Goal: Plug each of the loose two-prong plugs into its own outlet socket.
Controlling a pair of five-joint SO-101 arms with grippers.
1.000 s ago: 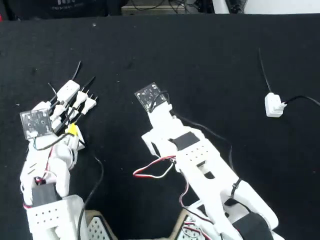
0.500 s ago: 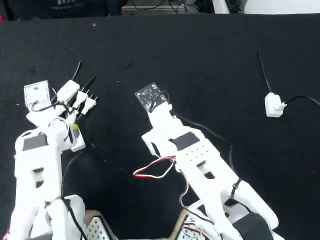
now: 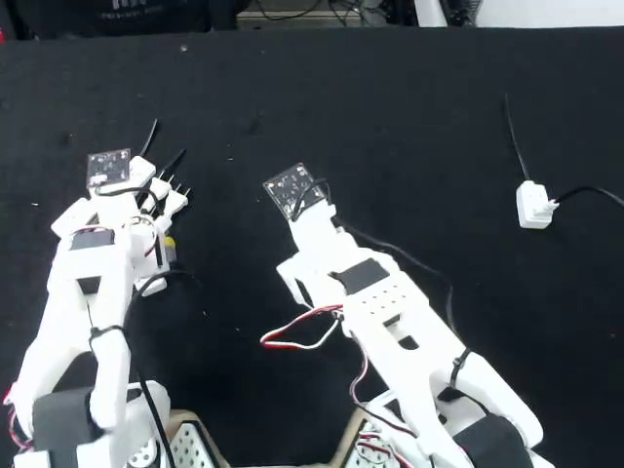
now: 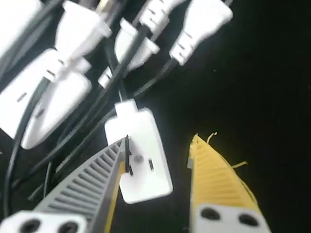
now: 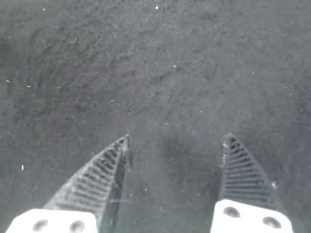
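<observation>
Several white two-prong plugs [image 4: 131,41] on black cords lie bunched together at the table's left [image 3: 168,200]. My left gripper [image 4: 159,141] hangs open right over this bunch. A white socket block [image 4: 141,155] with two slots lies between its fingers, against the grey finger [image 4: 92,179] and apart from the yellow finger [image 4: 218,184]. My right gripper [image 5: 177,138] stands open over bare black cloth with nothing between its fingers; its arm [image 3: 370,292] lies at the table's middle. One more white plug block [image 3: 533,205] on a black cord rests far right.
A black cloth [image 3: 390,107] covers the whole table. Loose black cords [image 4: 73,141] cross under and around the plugs. The right block's cord [image 3: 585,192] runs off the right edge. Red and white servo wires [image 3: 297,336] loop beside the right arm.
My left arm has come down and turned, and its gripper now hangs over the plug bunch. The right arm has not moved.
</observation>
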